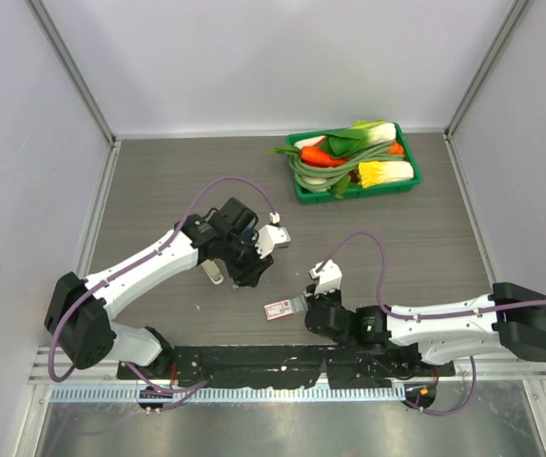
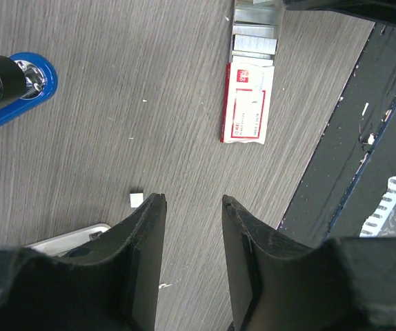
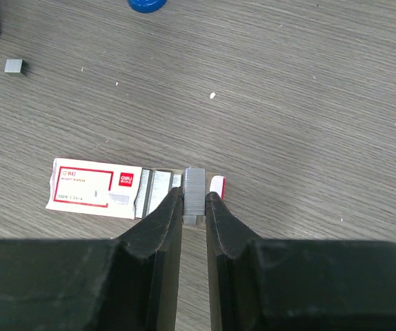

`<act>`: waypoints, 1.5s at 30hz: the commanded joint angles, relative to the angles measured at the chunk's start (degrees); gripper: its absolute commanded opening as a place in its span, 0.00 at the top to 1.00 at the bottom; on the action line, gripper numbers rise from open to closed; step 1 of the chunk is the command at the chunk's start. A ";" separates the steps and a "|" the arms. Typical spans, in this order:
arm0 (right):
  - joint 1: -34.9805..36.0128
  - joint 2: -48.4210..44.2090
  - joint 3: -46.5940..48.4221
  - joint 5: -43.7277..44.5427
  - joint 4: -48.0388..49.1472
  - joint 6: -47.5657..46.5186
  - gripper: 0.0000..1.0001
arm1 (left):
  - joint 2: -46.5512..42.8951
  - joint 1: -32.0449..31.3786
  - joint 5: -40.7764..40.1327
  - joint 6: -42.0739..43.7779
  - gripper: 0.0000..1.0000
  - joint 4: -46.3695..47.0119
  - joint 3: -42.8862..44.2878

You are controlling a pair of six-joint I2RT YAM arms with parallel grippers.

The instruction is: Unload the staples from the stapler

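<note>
left gripper (image 1: 244,259) hangs over the middle of the grey wood-grain table (image 1: 159,181). the left wrist view shows its dark fingers (image 2: 146,241) part open with only bare tabletop in the gap, so it is released and grasps nothing.

small blue stapler (image 2: 43,93): only its rounded blue end shows, at the upper left of the left wrist view, with a shiny rivet and a dark part running off the frame edge. it lies flat on the table, well clear of the fingers. from above the left arm hides most of it. a white-rimmed grey piece (image 2: 67,238) sits at the lower left edge of that view, beside the left finger. cannot tell whether it is joined to the blue part.

tiny silvery-grey sliver of staples (image 2: 136,200) lies loose on the table, just off the left fingertip, near the white-rimmed piece and apart from the blue end. it shows as a small square fleck with nothing touching it.

right gripper (image 3: 194,196) is low, at the near edge of the table, fingers pinched on a grey stack of staple strips (image 3: 194,181). the stack stands at the open end of a flat red-and-white box (image 3: 94,186), and more strips (image 3: 153,193) lie exposed between it and the box sleeve.

far right corner: green plastic tray (image 1: 387,188) of toy vegetables, well apart from both arms.
</note>
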 commanded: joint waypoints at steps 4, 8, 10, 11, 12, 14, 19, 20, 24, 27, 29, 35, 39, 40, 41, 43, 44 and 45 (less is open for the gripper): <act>0.46 1.53 0.47 1.54 5.92 0.82 0.99 | -0.10 0.18 0.69 -0.49 0.59 1.86 -0.02; 0.46 3.20 0.99 0.92 6.10 0.81 0.99 | -0.45 0.18 0.52 -0.32 0.59 1.68 -0.28; 0.46 3.56 1.26 1.09 5.93 1.16 0.99 | -0.54 0.18 0.60 -0.32 0.59 1.68 -0.28; 0.46 3.74 1.35 1.27 5.49 1.25 0.99 | -0.71 0.18 0.69 -0.32 0.59 1.68 -0.37; 0.46 3.82 1.43 1.36 5.14 1.25 0.99 | -0.89 0.18 0.78 -0.32 0.59 1.59 -0.28; 0.46 4.00 1.61 1.27 5.22 1.34 0.99 | -1.07 0.09 0.87 -0.32 0.59 1.50 -0.28; 0.55 5.32 1.78 0.66 6.01 1.08 0.99 | -0.72 0.09 0.87 -0.32 0.59 1.50 -0.28; 0.46 5.67 1.96 0.48 6.01 0.99 0.99 | -0.63 0.09 0.87 -0.49 0.59 1.50 -0.19; 0.46 6.72 2.14 0.13 6.71 0.90 0.99 | -0.45 0.09 1.13 -0.67 0.59 1.50 -0.19; 0.55 7.34 2.05 0.04 7.42 0.64 0.99 | -0.45 0.09 1.22 -0.67 0.60 1.33 -0.10; 0.46 7.52 2.05 0.22 7.85 0.29 0.99 | -0.36 0.09 1.22 -0.58 0.60 1.42 -0.10; 0.46 8.04 2.14 0.04 8.91 -0.33 0.99 | -0.10 0.09 1.13 -0.49 0.60 1.33 -0.19; 0.46 8.75 2.14 -0.05 9.00 -0.24 0.99 | -0.01 0.09 1.04 -0.49 0.60 1.33 -0.19; 0.46 8.92 2.05 0.13 9.09 -0.15 0.99 | -0.10 0.09 1.04 -0.49 0.60 1.33 -0.19; 0.46 9.10 1.96 0.04 9.26 -0.15 0.99 | -0.10 0.18 1.13 -0.49 0.60 1.33 -0.19; 0.46 9.45 1.96 0.30 9.26 -0.06 0.99 | -0.10 0.09 1.13 -0.41 0.60 1.33 -0.28; 0.46 9.45 1.96 0.30 9.44 -0.06 0.99 | -0.10 0.18 1.13 -0.32 0.60 1.33 -0.37; 0.46 9.54 1.96 0.48 9.44 -0.06 0.99 | -0.19 0.09 1.13 -0.32 0.60 1.33 -0.37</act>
